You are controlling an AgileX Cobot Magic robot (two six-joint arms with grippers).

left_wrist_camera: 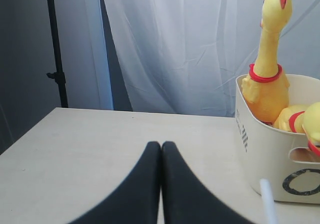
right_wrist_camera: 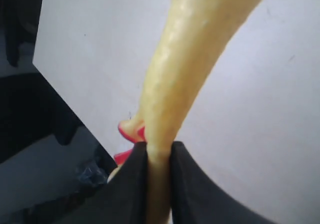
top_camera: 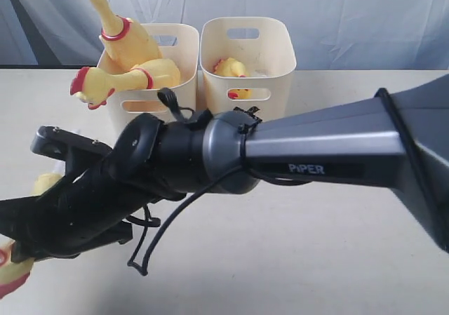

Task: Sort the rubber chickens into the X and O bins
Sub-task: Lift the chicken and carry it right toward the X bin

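Observation:
Two cream bins stand side by side at the back of the table. The left bin carries a black O and holds two rubber chickens: one upright, one hanging over the rim. The right bin holds a small chicken; its mark is hidden. My right gripper reaches across to the table's front left and is shut on a fourth chicken at a thin part of its body. My left gripper is shut and empty, high over the table left of the O bin.
The right arm crosses the whole foreground of the exterior view and hides much of the table. A thin white tube pokes up beside the O bin. The table's edge and dark floor lie close to the held chicken.

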